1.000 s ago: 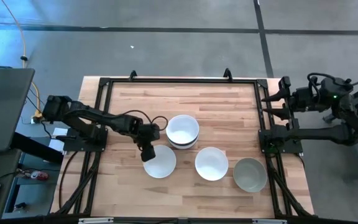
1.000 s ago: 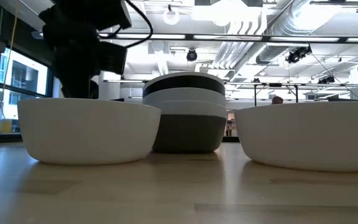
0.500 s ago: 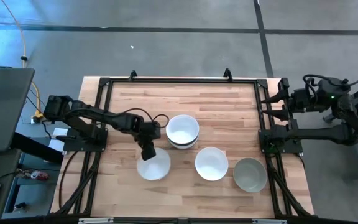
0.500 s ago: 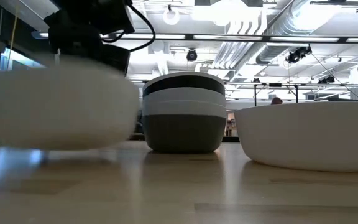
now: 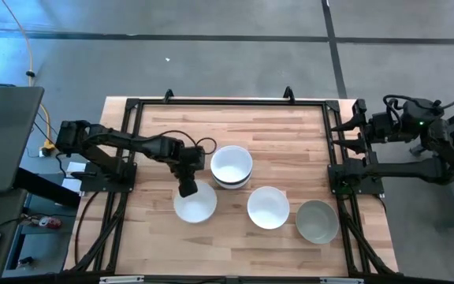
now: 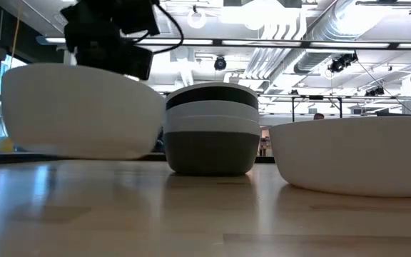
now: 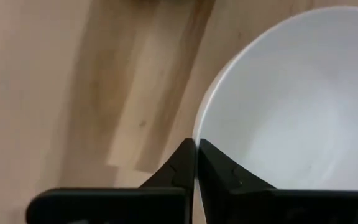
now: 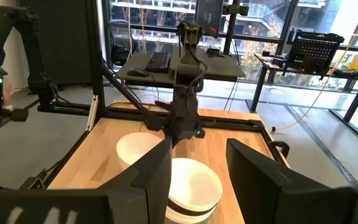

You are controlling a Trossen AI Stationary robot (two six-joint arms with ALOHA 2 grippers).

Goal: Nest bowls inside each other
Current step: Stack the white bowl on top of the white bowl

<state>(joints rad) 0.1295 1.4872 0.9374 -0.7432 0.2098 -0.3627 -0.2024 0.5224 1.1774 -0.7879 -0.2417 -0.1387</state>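
Observation:
My left gripper [image 5: 187, 188] is shut on a white bowl [image 5: 196, 203] at the table's middle left. The low view shows this bowl [image 6: 84, 111] raised and slightly tilted. Just to its far right stands a stack of nested bowls [image 5: 232, 167], white on top, with black, white and grey walls in the low view [image 6: 211, 128]. A second white bowl [image 5: 268, 207] and a grey bowl [image 5: 317, 222] rest on their bases to the right. My right gripper [image 8: 197, 168] is open and empty at the table's right edge [image 5: 351, 126]. My left gripper pinches the white bowl's rim [image 7: 197, 124] on the bowl's far left side, one finger inside the bowl and one outside. The fingers come from above, pointing down. The bowl hangs below them, lifted off the table and slightly tilted.
A black metal frame [image 5: 227, 102] runs around the wooden table top. Bare wood lies along the far half [image 5: 274, 130] and the near left [image 5: 144, 237]. A desk with a keyboard shows beyond the table in the right wrist view [image 8: 166, 62].
My left gripper has gone up with the white bowl. The bowl stood on the table a second ago; now it is lifted off the wood, slightly tilted, and a little nearer the table's left edge.

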